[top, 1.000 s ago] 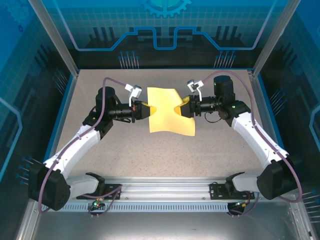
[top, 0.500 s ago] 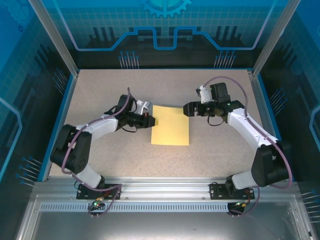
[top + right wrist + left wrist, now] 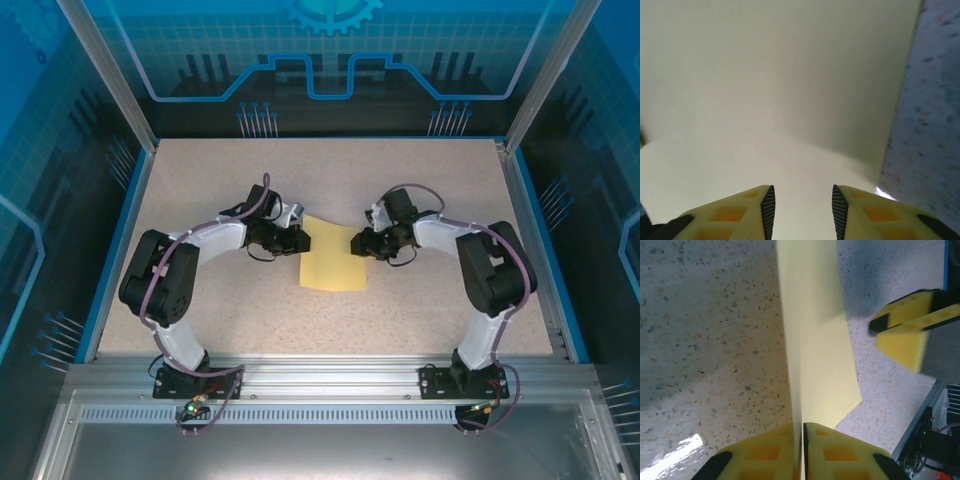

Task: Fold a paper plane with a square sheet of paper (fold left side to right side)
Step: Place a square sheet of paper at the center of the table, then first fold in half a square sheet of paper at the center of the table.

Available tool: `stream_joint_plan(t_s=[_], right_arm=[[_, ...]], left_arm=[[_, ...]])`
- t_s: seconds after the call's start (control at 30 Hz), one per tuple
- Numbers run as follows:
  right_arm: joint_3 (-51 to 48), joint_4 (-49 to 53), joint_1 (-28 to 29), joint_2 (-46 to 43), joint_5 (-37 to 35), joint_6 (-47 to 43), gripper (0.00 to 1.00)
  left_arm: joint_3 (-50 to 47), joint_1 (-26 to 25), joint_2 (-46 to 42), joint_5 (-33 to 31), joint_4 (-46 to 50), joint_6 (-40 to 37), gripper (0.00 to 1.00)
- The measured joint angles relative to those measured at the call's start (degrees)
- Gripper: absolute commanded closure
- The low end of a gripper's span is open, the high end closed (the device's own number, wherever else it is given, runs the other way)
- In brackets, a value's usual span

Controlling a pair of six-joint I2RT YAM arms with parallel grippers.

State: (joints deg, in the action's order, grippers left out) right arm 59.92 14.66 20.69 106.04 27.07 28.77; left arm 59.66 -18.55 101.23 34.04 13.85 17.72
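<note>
The square sheet of paper (image 3: 335,265) lies near the middle of the speckled table (image 3: 430,180), between the two arms, and from above it reads as an upright yellow rectangle with its lower edge free on the surface. The left gripper (image 3: 301,240) meets the sheet's upper left edge; in the left wrist view its yellow fingers (image 3: 765,452) are pressed almost together with the paper's edge caught in the thin slit between them, and the sheet runs away from them nearly edge-on. The right gripper (image 3: 357,243) sits at the upper right edge, just opposite and near the left one. In the right wrist view its fingers (image 3: 740,215) stand partly apart with a clear gap, pale paper spreading ahead of them, nothing pinched between the pads
</note>
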Motion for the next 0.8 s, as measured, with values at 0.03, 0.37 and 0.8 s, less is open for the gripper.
stream_joint_plan(t_s=[0.03, 0.37, 0.8], right_arm=[[0.33, -0.2, 0.35, 0.87, -0.02, 0.42, 0.64], [1.22, -0.94, 0.7, 3.28, -0.24, 2.34, 0.65], [-2.25, -8.79, -0.24, 2.82, 3.82, 6.6, 0.63]], left_arm=[[0.24, 0.0, 0.22, -0.04, 0.35, -0.13, 0.8], [2.91, -0.63, 3.02, 1.84, 1.25, 1.6, 0.5], [6.12, -3.67, 5.38, 8.04, -6.51, 9.53, 0.41]])
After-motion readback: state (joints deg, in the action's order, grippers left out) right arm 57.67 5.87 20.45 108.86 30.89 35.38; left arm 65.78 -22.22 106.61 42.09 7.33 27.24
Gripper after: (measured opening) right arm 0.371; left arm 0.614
